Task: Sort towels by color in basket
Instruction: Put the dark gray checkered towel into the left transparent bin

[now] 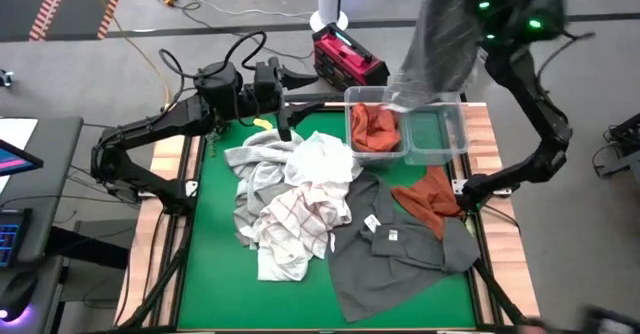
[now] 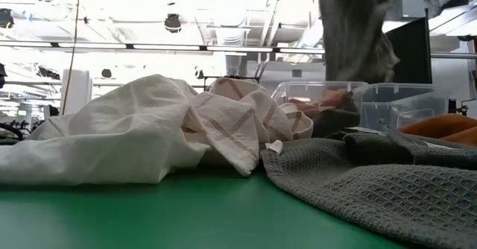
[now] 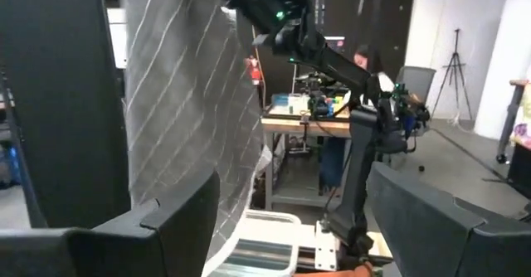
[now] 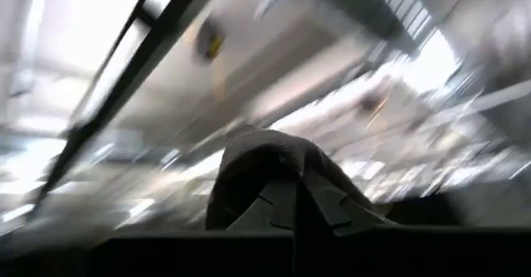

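The right gripper [image 4: 294, 206] clamps a dark grey towel [image 1: 440, 34], hanging above the bins [image 1: 440, 134] at the counter's [image 1: 210, 274] one o'clock. The left gripper [image 3: 290, 219] waits wide at eleven.

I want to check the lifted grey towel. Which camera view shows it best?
The high view: the grey towel hangs from the right hand above the clear bins. The low view shows only its hanging lower part, the left wrist view one striped side, the right wrist view a pinched fold.
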Controlling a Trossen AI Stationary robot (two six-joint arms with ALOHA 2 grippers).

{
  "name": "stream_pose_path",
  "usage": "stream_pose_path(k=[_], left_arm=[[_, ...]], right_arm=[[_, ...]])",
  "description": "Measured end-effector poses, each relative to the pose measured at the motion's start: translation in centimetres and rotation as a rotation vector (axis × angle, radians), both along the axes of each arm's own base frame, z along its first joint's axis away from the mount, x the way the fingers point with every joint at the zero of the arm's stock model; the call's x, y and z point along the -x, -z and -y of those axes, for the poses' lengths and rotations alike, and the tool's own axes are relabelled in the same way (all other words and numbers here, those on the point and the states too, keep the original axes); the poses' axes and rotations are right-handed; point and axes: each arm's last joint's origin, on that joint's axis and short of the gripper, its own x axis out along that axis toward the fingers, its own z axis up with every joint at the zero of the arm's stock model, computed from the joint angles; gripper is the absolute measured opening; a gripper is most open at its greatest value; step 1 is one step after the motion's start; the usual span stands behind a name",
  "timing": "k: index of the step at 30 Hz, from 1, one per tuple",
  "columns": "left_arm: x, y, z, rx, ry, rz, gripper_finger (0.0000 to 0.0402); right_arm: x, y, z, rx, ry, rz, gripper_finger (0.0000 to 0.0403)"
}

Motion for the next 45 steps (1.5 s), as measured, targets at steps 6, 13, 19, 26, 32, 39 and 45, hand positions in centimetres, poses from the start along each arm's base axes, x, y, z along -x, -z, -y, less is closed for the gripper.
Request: stream_pose_path(k=[6, 13, 19, 26, 32, 39, 45], left_arm=[[0.0, 0.0, -0.1, -0.037, -0.045, -0.008, 0.0292], [1.6, -0.5, -0.2, -0.054, -0.173, -0.036, 0.0292], [4.0, -1.0, 0.3, -0.053, -0.246, -0.09, 0.0292], [5.3, -1.3, 0.5, -0.017, -0.276, -0.101, 0.0292], [4.2, -0.5, 0.3, -0.001, -0.273, -0.139, 0.0292], [2.2, 0.9, -0.4, 0.048, -0.29, -0.181, 0.0292], [1.8, 0.9, -0.6, 0.075, -0.303, -0.147, 0.0292]], right_arm=[[-5.6, 2.5, 0.8, -0.092, -0.31, -0.09, 0.0022], [-8.9, 3.5, -1.5, -0.155, -0.528, -0.164, 0.0022], [-7.6, 4.2, -3.7, -0.307, -0.476, -0.352, 0.0022], [-2.6, 5.0, -6.2, -0.473, -0.168, -0.575, 0.0022], [0.8, 8.2, -7.3, -0.739, 0.089, -0.864, 0.0022], [0.3, 9.4, -6.8, -0.822, 0.254, -0.912, 0.0022], [-5.2, 13.9, -5.0, -0.896, 0.099, -1.246, 0.0022]])
